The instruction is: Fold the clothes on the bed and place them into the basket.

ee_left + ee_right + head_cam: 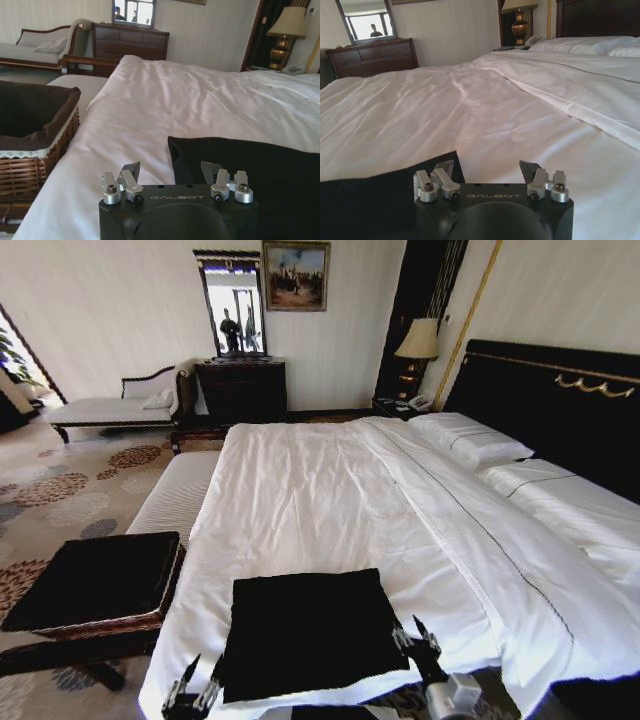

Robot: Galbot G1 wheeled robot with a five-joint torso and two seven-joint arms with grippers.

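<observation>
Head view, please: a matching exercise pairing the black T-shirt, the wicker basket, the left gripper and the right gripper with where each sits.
Things:
1. black T-shirt
2. wicker basket
3. left gripper
4. right gripper

Places:
A. at the shirt's right edge, open
B. folded flat near the foot of the bed
C. beside the bed, to the robot's left
D. at the shirt's near left corner, open

Pairs: 1-B, 2-C, 3-D, 4-A

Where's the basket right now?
In the head view the basket sits on a dark bench off the bed's foot corner on the robot's left, beyond the left gripper.
</observation>
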